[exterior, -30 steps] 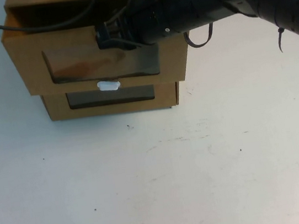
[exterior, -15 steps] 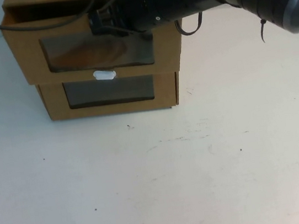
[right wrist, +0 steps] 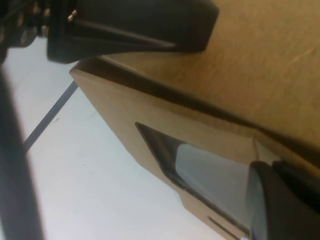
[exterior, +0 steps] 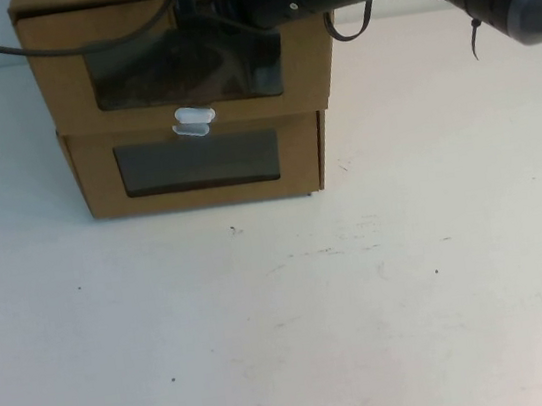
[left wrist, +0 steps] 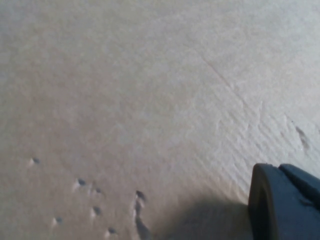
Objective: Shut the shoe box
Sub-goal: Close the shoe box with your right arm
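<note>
The shoe box (exterior: pixel 311 56) is the upper of two stacked cardboard boxes at the table's far left. Its front has a wavy-edged window and a small white tab (exterior: pixel 194 116) at the bottom edge. The drawer front sits about level with the box shell and with the box below. My right gripper (exterior: pixel 198 6) reaches in from the right and rests against the top of that front, closed. In the right wrist view the right gripper (right wrist: pixel 230 100) is at the lower right, against the shoe box (right wrist: pixel 150 125). My left gripper (left wrist: pixel 282 202) appears only in its wrist view, close against plain cardboard.
The lower cardboard box (exterior: pixel 301 163) has a neat rectangular window and a white tab (exterior: pixel 190 128) at its top edge. A black cable (exterior: pixel 47 48) runs over the stack. The white table (exterior: pixel 298 320) stretches out in front and to the right.
The shoe box's drawer front has slid back into its shell, and the dark gap above it is gone. My right arm moved back and up with it.
</note>
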Controlling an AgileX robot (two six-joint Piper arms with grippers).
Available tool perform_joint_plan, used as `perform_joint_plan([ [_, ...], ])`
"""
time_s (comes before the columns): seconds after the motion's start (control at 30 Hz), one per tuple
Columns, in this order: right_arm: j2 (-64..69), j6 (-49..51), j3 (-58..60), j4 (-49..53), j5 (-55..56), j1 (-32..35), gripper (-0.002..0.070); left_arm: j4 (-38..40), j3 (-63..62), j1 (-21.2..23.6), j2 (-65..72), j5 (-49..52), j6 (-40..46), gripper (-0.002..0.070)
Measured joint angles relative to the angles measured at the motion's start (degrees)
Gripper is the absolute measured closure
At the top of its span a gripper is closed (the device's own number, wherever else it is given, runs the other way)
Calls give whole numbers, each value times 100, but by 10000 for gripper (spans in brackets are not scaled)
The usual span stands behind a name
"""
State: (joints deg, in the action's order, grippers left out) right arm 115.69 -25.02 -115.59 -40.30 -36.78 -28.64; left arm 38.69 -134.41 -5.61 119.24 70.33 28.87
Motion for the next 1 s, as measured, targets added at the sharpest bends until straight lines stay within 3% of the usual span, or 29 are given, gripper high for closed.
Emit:
perform_joint_plan([
  [1.0, 36, -22, -110, 0, -287, 43, 689, 9, 0, 0, 0, 23, 0, 680],
])
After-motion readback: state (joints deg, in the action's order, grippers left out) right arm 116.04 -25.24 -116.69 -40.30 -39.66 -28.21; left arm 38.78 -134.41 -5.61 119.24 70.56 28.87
